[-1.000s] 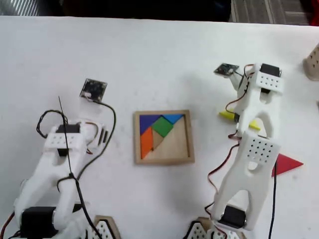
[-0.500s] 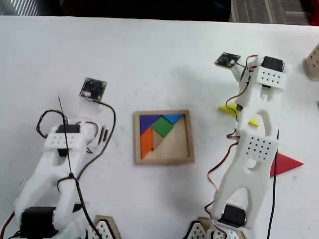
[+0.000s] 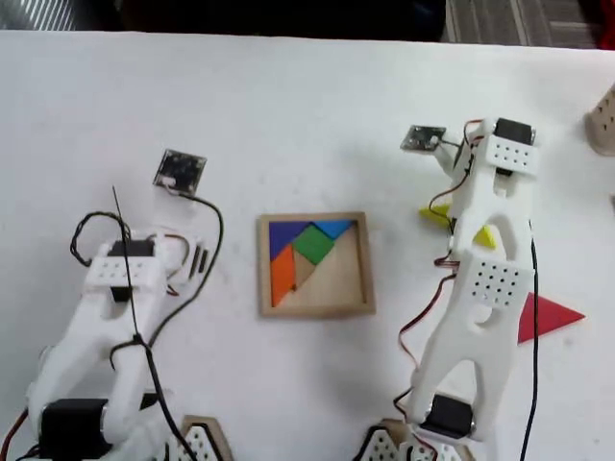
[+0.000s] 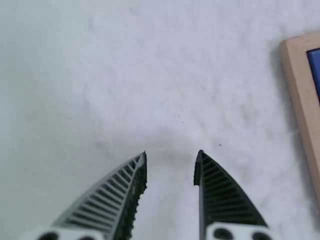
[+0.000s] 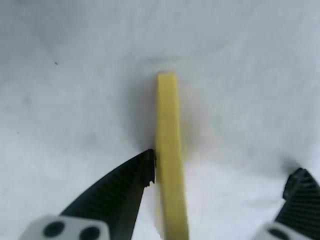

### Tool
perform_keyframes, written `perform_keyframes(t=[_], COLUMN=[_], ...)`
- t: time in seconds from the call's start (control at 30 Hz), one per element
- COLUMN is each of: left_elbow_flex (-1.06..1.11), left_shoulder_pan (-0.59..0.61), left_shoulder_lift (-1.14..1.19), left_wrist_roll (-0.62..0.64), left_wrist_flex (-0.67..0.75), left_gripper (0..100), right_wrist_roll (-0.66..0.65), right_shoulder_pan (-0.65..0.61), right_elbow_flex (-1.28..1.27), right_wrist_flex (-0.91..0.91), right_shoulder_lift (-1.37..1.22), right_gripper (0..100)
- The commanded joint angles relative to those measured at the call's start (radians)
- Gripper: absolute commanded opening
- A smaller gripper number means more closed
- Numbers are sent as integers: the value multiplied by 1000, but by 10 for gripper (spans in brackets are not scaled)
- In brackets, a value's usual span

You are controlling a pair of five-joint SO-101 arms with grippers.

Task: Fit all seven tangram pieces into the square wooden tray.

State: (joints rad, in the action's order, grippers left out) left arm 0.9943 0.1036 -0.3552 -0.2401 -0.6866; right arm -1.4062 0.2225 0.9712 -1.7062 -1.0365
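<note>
The square wooden tray [image 3: 363, 264] lies mid-table, with blue, green and orange pieces [image 3: 312, 243] packed in its far-left part. The tray's corner [image 4: 300, 95] edges the left wrist view. A yellow piece [image 3: 433, 215] pokes out on both sides of my right arm [image 3: 492, 182]. In the right wrist view the yellow piece [image 5: 168, 150] looks edge-on, and my right gripper [image 5: 225, 167] is open around it, one fingertip [image 5: 145, 165] touching its side. A red triangle [image 3: 548, 315] lies half under that arm. My left gripper [image 4: 171, 155] stands open over bare table, left of the tray.
A perforated wooden block [image 3: 603, 120] stands at the far right edge. Black cables [image 3: 207, 250] loop around the left arm [image 3: 120, 288]. Both arm bases sit at the table's front edge. The far half of the white table is open room.
The right arm's wrist has swung slightly left over the yellow piece, which shifted a little with it. The left arm has not moved.
</note>
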Motion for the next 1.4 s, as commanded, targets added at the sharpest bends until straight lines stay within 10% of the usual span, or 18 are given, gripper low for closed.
perform_keyframes(t=[0.0,0.33,0.8,1.03,1.37], left_elbow_flex=[-8,-8,-8,-6,-6], left_shoulder_pan=[-15,-15,-15,-15,-15], left_shoulder_lift=[-35,-35,-35,-35,-35], left_wrist_roll=[-9,-9,-9,-9,-9], left_wrist_flex=[21,21,21,21,21], left_gripper=[170,170,169,169,170], right_wrist_roll=[-15,64,232,381,385], right_shoulder_pan=[-2,-4,16,117,200], right_elbow_flex=[8,23,49,38,-176], right_wrist_flex=[-13,-12,-12,-13,-13], right_shoulder_lift=[2,5,97,199,168], right_gripper=[384,7,33,283,254])
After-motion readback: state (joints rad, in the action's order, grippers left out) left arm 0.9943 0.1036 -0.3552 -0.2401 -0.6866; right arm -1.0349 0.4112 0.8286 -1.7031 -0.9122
